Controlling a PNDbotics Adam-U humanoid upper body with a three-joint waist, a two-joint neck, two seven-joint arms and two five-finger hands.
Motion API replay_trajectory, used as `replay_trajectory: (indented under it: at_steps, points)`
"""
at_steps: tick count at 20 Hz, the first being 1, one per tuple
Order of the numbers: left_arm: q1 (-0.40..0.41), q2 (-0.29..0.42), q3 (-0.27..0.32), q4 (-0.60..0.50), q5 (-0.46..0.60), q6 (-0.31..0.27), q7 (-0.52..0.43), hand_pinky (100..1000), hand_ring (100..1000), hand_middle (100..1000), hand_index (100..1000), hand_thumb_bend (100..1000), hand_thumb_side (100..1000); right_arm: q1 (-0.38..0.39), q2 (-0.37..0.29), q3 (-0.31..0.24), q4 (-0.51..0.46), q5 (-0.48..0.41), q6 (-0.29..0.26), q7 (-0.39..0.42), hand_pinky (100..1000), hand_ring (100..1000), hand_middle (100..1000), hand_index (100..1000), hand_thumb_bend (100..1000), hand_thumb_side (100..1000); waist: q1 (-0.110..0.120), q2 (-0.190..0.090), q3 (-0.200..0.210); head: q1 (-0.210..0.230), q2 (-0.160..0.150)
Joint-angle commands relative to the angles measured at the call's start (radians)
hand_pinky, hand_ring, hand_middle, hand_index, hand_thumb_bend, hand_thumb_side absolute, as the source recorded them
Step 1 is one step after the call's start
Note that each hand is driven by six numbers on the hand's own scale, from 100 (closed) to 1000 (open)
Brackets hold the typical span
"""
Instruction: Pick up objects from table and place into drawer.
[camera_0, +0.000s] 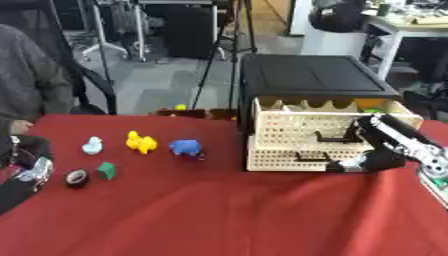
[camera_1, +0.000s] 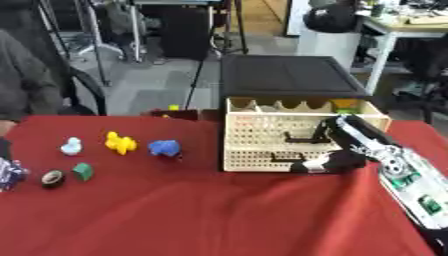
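Red-clothed worktop (camera_0: 227, 215) nearest, toys waiting left — yellow duck (camera_0: 140, 142), blue figure (camera_0: 185, 148) — while my right robot hand (camera_0: 372, 161) curls on the top drawer (camera_0: 293, 159) front, seemingly to open it; left robot hand (camera_0: 33, 172) idles, fingers unreadable.

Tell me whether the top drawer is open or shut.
Open: the top drawer stands pulled out from the black cabinet, its compartments visible from above.

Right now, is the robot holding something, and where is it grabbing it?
It cannot be told. The right robot hand is at the front of the top drawer, its fingers in view, but whether they grip the handle is unclear. The left robot hand rests by the table's edge.
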Motion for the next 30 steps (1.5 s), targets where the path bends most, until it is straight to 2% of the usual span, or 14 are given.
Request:
replay_trajectory:
  at_steps: [1,26,30]
  points:
    - [-0.009,0.028,0.012,-0.008,0.001,0.0,0.003,578,464,506,688,118,456,-0.013,-0.046,-0.019,-0.043,0.002,-0.004,0.0,100,100,100,544,1000,544,0.0,-0.017,-0.003,0.003,0.005]
    - [-0.001,0.033,0.014,-0.001,-0.002,0.001,0.004,578,466,506,689,118,458,0.035,-0.05,-0.023,-0.14,0.0,-0.006,0.003,100,100,100,540,1000,568,-0.008,-0.027,-0.014,0.006,0.012]
    - [0.0,0.035,0.014,0.002,-0.006,0.001,0.001,579,466,506,689,119,461,0.049,-0.047,-0.028,-0.168,-0.001,-0.009,-0.004,100,100,100,570,1000,588,-0.008,-0.027,-0.016,0.007,0.013]
